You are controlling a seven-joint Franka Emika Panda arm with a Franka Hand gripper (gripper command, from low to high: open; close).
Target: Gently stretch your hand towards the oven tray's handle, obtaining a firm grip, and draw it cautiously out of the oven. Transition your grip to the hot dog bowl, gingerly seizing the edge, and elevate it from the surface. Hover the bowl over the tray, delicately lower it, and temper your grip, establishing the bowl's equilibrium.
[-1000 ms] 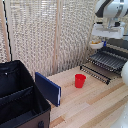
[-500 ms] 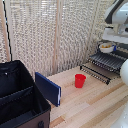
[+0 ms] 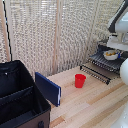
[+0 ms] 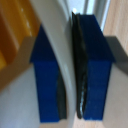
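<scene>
Hot dog bowl (image 3: 111, 53) over the oven tray (image 3: 102, 67) — cup (image 3: 79, 80) near the exterior view's middle.

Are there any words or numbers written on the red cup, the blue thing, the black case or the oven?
None can be read.
Red cup: plain, no text seen.
Blue board: plain.
Black case: no label visible.
Oven: too small and blurred to tell.

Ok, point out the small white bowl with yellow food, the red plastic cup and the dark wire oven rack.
small white bowl with yellow food (image 3: 111, 53), exterior view, near rim.
red plastic cup (image 3: 80, 81), exterior view, side wall.
dark wire oven rack (image 3: 98, 70), exterior view, bare front bars.
</scene>
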